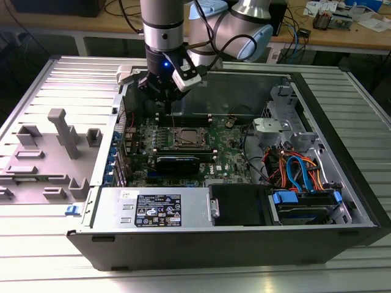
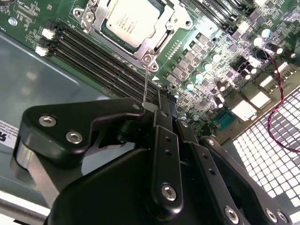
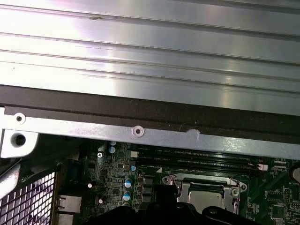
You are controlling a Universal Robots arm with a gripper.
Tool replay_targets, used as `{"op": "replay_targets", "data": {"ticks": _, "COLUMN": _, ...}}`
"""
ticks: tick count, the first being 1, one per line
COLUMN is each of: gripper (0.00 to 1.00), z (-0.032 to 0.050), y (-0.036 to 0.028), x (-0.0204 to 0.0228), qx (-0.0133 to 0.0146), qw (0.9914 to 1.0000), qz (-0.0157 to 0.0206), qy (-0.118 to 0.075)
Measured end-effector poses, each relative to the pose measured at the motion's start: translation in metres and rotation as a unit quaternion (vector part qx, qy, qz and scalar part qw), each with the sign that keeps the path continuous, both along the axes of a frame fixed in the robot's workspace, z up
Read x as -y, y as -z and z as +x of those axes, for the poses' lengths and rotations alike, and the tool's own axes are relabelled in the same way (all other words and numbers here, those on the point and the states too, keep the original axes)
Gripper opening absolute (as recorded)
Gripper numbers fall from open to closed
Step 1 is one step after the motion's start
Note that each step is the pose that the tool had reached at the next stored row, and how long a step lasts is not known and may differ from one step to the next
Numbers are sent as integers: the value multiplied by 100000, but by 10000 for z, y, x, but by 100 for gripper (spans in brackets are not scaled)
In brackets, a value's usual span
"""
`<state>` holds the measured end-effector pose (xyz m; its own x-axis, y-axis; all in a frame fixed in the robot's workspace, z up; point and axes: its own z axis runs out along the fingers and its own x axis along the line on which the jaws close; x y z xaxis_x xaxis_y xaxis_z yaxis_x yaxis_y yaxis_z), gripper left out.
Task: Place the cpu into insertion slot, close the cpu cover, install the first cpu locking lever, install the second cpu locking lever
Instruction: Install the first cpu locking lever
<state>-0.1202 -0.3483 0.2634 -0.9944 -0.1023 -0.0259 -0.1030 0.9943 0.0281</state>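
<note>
The cpu (image 2: 127, 19) lies flat in its socket on the green motherboard, silver top showing. The cpu cover (image 2: 158, 43) is down around it as a silver frame. A thin wire locking lever (image 2: 146, 84) rises from the socket's corner up to my gripper (image 2: 159, 102), whose black fingers are pressed together on the lever's free end. In the exterior view my gripper (image 1: 170, 108) hangs just behind the socket (image 1: 189, 139), inside the open computer case. The first wrist view shows the cover (image 3: 206, 186) below the case's metal rim.
Black memory slots (image 2: 105, 58) run beside the socket. A power supply (image 1: 156, 210) sits at the case front, and orange and blue cables (image 1: 299, 174) lie at the exterior view's right. A grey fixture with blocks (image 1: 58, 143) stands at the exterior view's left.
</note>
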Motion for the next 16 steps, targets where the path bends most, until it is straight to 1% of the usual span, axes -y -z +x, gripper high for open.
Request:
{"op": "replay_targets", "data": {"ticks": 3, "gripper": 11, "z": 0, "y": 1, "x": -7, "qx": 6, "qw": 100000, "qz": 6, "qy": 10}}
{"op": "replay_targets", "data": {"ticks": 6, "gripper": 11, "z": 3, "y": 1, "x": -24, "qx": -1, "qw": 100000, "qz": -2, "qy": -5}}
{"op": "replay_targets", "data": {"ticks": 8, "gripper": 11, "z": 23, "y": 2, "x": -24, "qx": 4, "qw": 100000, "qz": 4, "qy": 0}}
{"op": "replay_targets", "data": {"ticks": 10, "gripper": 11, "z": 67, "y": 3, "x": -24, "qx": 0, "qw": 100000, "qz": 2, "qy": 8}}
{"op": "replay_targets", "data": {"ticks": 12, "gripper": 11, "z": 138, "y": 5, "x": -24, "qx": 2, "qw": 100000, "qz": 6, "qy": 0}}
{"op": "replay_targets", "data": {"ticks": 16, "gripper": 11, "z": 235, "y": 9, "x": -24, "qx": -1, "qw": 100000, "qz": 2, "qy": 5}}
